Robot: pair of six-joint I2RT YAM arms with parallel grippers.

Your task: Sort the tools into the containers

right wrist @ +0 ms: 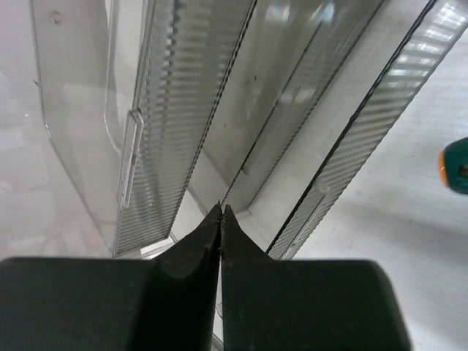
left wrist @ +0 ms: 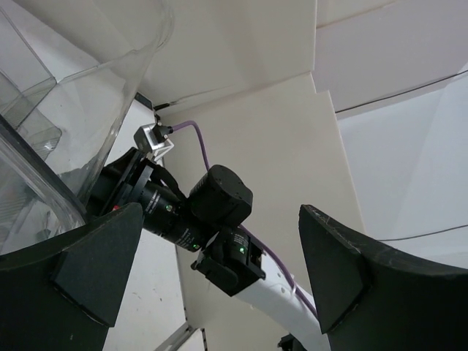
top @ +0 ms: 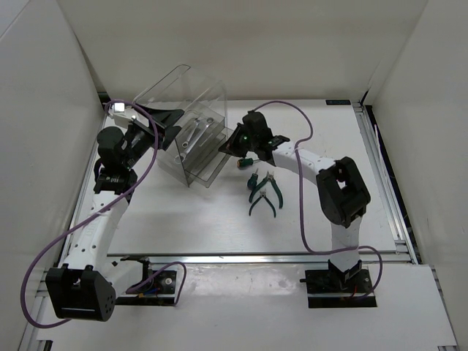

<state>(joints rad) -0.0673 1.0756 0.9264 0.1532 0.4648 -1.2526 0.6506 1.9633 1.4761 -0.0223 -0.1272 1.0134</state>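
The clear cabinet (top: 191,117) stands tilted at the back left of the table. Two silver wrenches (top: 196,134) lie inside it, in a drawer. My left gripper (top: 167,126) is open at the cabinet's left side; in the left wrist view (left wrist: 221,241) its clear shell (left wrist: 66,110) is by the left finger. My right gripper (top: 231,143) is shut and empty, its tips (right wrist: 221,213) at the ribbed drawer fronts (right wrist: 183,110). The green screwdriver (top: 246,161) lies just right of it and also shows in the right wrist view (right wrist: 455,167). The green-handled pliers (top: 262,192) lie on the table, nearer me.
White walls enclose the table on the left, back and right. A metal rail (top: 256,256) runs along the near edge by the arm bases. The right arm's purple cable (top: 303,190) loops over the table right of the pliers.
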